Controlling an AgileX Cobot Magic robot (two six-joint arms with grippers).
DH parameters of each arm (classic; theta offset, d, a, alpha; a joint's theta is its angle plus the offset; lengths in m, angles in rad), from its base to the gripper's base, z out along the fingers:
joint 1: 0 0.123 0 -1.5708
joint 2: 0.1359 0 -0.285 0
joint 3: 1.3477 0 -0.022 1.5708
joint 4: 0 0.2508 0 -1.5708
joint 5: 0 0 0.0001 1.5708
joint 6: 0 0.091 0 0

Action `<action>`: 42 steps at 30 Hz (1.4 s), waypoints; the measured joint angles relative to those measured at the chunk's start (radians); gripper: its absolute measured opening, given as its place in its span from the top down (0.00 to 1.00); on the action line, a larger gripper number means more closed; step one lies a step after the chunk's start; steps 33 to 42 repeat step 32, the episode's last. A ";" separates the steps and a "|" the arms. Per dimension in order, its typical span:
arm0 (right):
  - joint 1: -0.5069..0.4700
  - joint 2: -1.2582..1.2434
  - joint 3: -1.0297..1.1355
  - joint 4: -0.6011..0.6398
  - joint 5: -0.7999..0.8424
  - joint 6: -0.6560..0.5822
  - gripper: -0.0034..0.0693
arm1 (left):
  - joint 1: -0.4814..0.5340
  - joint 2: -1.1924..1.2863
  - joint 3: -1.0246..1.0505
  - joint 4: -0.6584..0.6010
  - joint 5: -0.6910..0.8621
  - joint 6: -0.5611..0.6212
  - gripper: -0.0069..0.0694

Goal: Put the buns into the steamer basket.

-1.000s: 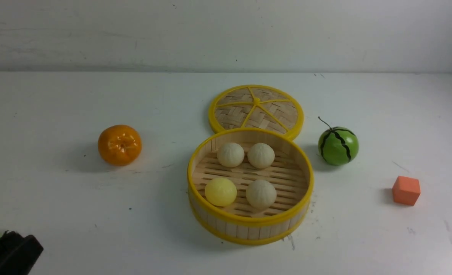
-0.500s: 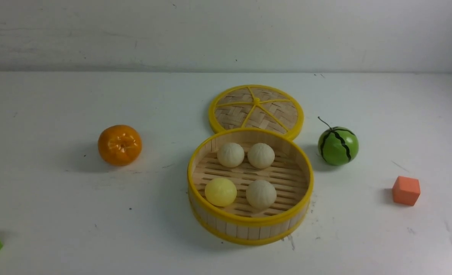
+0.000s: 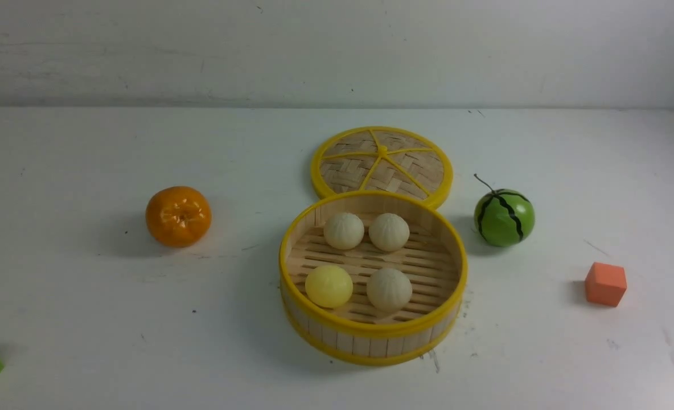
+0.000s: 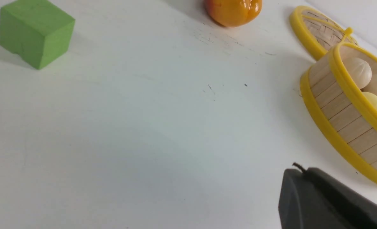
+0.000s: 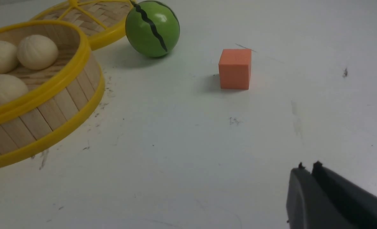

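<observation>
Green cube whole only wrist-side

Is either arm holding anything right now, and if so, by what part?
Nothing is held. All four buns sit in the basket, and both end effectors, left and right, look shut and empty above bare table.

Four buns, three cream, one yellow, resting inside round bamboo steamer basket, lid off

Three cream-white pleated buns and one pale yellow round bun; yellow-rimmed bamboo steamer basket; glossy orange fruit left; black-striped green watermelon ball right.
</observation>
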State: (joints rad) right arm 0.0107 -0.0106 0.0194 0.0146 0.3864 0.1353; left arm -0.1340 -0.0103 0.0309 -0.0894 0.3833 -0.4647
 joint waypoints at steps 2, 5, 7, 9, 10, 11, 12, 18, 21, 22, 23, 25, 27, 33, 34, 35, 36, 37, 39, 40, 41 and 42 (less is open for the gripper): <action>0.000 0.000 0.000 0.000 0.000 0.000 0.90 | 0.000 0.000 0.000 0.000 0.000 -0.001 0.93; 0.000 0.000 0.000 0.000 0.000 0.000 0.90 | 0.000 0.000 0.000 0.000 0.000 -0.001 0.93; 0.000 0.000 0.000 0.000 0.000 0.000 0.90 | 0.000 0.000 0.000 0.001 0.000 -0.001 0.93; 0.000 0.000 0.000 0.000 0.000 0.000 0.89 | 0.000 0.000 0.000 0.001 0.000 -0.001 0.93; 0.000 0.000 0.000 0.000 0.000 0.000 0.89 | 0.000 0.000 0.000 0.001 0.000 -0.001 0.93; 0.000 0.000 0.000 0.000 0.000 0.000 0.89 | 0.000 0.000 0.000 0.001 0.000 -0.001 0.93; 0.000 0.000 0.000 0.000 0.000 0.000 0.89 | 0.000 0.000 0.000 0.001 0.000 -0.001 0.93; 0.000 0.000 0.000 0.000 0.000 0.000 0.88 | 0.000 0.000 0.000 0.001 0.000 -0.001 0.93; 0.000 0.000 0.000 0.000 0.000 0.000 0.87 | 0.000 0.000 0.000 0.001 0.000 -0.001 0.93; 0.000 0.000 0.000 0.000 0.000 0.000 0.87 | 0.000 0.000 0.000 0.001 0.000 -0.001 0.93; 0.000 0.000 0.000 0.000 0.000 0.000 0.86 | 0.000 0.000 0.000 0.001 0.000 -0.001 0.93; 0.000 0.000 0.000 0.000 0.000 0.000 0.86 | 0.000 0.000 0.000 0.001 0.000 -0.001 0.93; 0.000 0.000 0.000 0.000 0.000 0.000 0.85 | 0.000 0.000 0.000 0.001 0.000 -0.001 0.93; 0.000 0.000 0.000 0.000 0.000 0.000 0.85 | 0.000 0.000 0.000 0.001 0.000 -0.001 0.93; 0.000 0.000 0.000 0.000 0.000 0.000 0.85 | 0.000 0.000 0.000 0.001 0.000 -0.001 0.93; 0.000 0.000 0.000 0.000 0.000 0.000 0.85 | 0.000 0.000 0.000 0.001 0.000 -0.001 0.93; 0.000 0.000 0.000 0.000 0.000 0.000 0.85 | 0.000 0.000 0.000 0.001 0.000 -0.001 0.93; 0.000 0.000 0.000 0.000 0.000 0.000 0.85 | 0.000 0.000 0.000 0.001 0.000 -0.001 0.93; 0.000 0.000 0.000 0.000 0.000 0.000 0.85 | 0.000 0.000 0.000 0.001 0.000 -0.001 0.93; 0.000 0.000 0.000 0.000 0.000 0.000 0.85 | 0.000 0.000 0.000 0.001 0.000 -0.001 0.93; 0.000 0.000 0.000 0.000 0.000 0.000 0.85 | 0.000 0.000 0.000 0.001 0.000 -0.001 0.93; 0.000 0.000 0.000 0.000 0.000 0.000 0.85 | 0.000 0.000 0.000 0.001 0.000 -0.001 0.93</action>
